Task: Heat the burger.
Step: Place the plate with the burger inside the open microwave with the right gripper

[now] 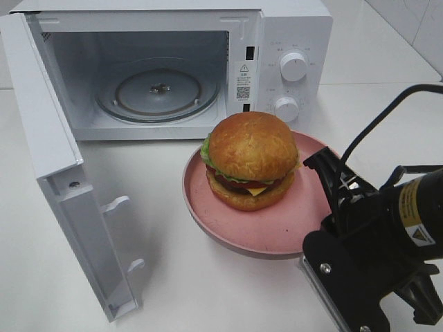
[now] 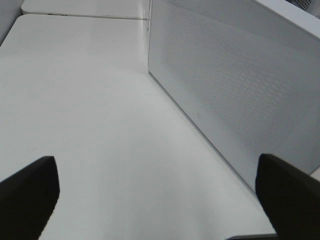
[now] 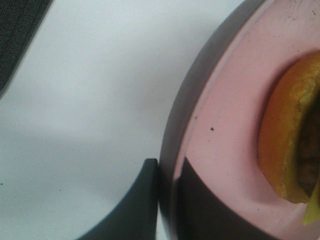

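Observation:
The burger (image 1: 250, 155), with a golden bun, lettuce, tomato, cheese and patty, sits on a round pink plate (image 1: 277, 228) in front of the open microwave (image 1: 291, 41). My right gripper (image 1: 327, 220) is shut on the plate's right rim. In the right wrist view its fingers (image 3: 140, 205) straddle the rim of the plate (image 3: 225, 125), one outside and one inside, and the burger's edge (image 3: 285, 135) shows close by. My left gripper (image 2: 160, 200) is open with nothing between its fingers, high over the table beside the microwave door (image 2: 225, 85). It does not show in the exterior view.
The microwave door (image 1: 62, 187) is swung wide open to the left. The glass turntable (image 1: 158, 90) inside carries nothing. Two knobs (image 1: 293, 67) sit on the right panel. The white table (image 1: 208, 290) runs in front of the plate.

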`<state>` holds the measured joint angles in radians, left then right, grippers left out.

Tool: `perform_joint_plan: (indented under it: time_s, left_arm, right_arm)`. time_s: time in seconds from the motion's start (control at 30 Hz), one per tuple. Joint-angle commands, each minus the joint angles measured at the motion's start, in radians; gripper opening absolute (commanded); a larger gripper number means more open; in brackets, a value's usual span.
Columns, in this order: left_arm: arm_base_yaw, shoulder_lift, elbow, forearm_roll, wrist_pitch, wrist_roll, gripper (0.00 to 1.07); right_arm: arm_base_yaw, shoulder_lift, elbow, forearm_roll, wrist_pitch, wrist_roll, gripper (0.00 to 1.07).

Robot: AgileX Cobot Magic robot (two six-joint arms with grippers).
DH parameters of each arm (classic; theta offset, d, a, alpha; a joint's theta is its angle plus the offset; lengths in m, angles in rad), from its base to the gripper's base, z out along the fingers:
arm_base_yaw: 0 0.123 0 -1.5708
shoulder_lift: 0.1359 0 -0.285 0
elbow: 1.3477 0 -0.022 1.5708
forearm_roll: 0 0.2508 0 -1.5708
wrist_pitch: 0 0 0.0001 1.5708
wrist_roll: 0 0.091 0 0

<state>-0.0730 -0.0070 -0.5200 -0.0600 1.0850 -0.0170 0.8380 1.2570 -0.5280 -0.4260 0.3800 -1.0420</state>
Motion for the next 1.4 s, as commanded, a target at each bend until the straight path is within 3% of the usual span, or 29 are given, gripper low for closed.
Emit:
perform_joint_plan:
  time_s: [0.03, 0.6, 1.4]
  left_arm:
    - [-0.003, -0.017, 0.003, 0.003, -0.013, -0.005, 1.00]
    - [-0.003, -0.017, 0.003, 0.003, -0.013, -0.005, 1.00]
    - [-0.003, -0.017, 0.003, 0.003, -0.013, -0.005, 1.00]
  right_arm:
    - [-0.019, -0.006, -0.043, 0.021, -0.054, -0.050, 0.00]
    - [-0.042, 0.241, -0.282, 0.093, -0.054, -0.154, 0.00]
    - [-0.042, 0.471, -0.459, 0.094, -0.130, -0.116, 0.00]
